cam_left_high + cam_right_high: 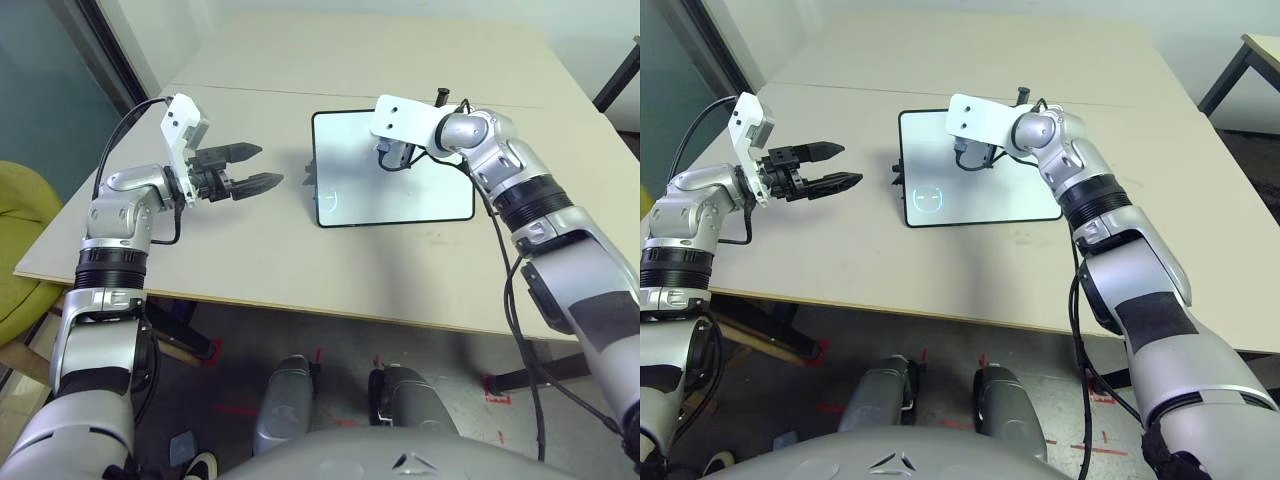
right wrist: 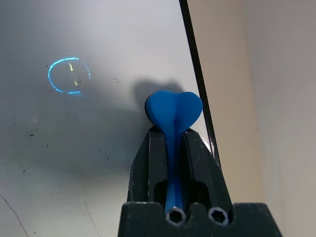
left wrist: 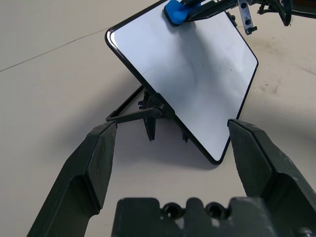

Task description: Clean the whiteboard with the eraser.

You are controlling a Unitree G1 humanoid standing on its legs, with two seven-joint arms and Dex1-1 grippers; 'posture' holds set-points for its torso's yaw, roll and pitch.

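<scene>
Silver arms, black cables, black-fingered tools.

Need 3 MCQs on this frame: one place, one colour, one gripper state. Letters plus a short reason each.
1. Where is the eraser?
A. flat on the table beside the board
B. held against the whiteboard near its edge
C. in the left gripper

2. What colour is the eraser?
A. blue
B. red
C. yellow

3. How is the left gripper?
A. shut on the eraser
B. shut on the board's stand
C. open, holding nothing

Answers:
1 B: the right wrist view shows the eraser tip on the white surface, close to the black frame.
2 A: it is bright blue in both wrist views.
3 C: its fingers are spread apart with only table between them; the right gripper pinches the eraser.
</scene>
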